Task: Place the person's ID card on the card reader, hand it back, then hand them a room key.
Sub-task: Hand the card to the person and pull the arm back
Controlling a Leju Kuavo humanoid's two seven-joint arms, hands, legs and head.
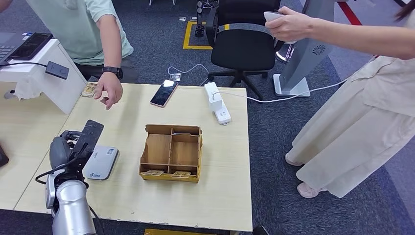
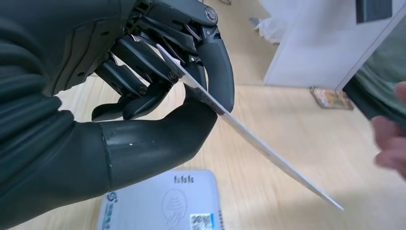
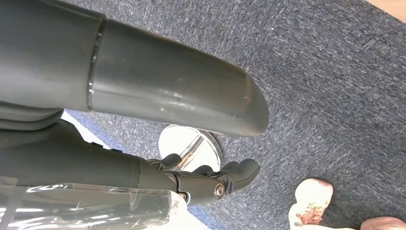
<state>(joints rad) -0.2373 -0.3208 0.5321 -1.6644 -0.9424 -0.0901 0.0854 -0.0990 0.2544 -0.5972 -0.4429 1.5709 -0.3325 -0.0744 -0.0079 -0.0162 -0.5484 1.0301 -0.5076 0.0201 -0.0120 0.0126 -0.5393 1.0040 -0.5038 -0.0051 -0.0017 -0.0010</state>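
Note:
My left hand (image 1: 73, 147) pinches a thin white ID card (image 2: 258, 143) between thumb and fingers, held tilted well above the table. The grey-white card reader (image 1: 101, 162) lies flat directly beside and under that hand, its printed top (image 2: 163, 201) below the card. A person in a green shirt reaches an open hand (image 1: 110, 89) over the table's far left edge, and that hand (image 2: 390, 143) is just beyond the card's free end. My right hand (image 3: 206, 182) hangs over the carpet, fingers loosely apart and holding nothing.
A wooden divided box (image 1: 171, 152) at mid-table holds key cards (image 1: 154, 172) in its front compartments. A phone (image 1: 164, 93) and a power strip (image 1: 217, 103) lie at the far edge. A white stand (image 1: 41, 73) sits far left. A second person (image 1: 362, 112) stands at the right.

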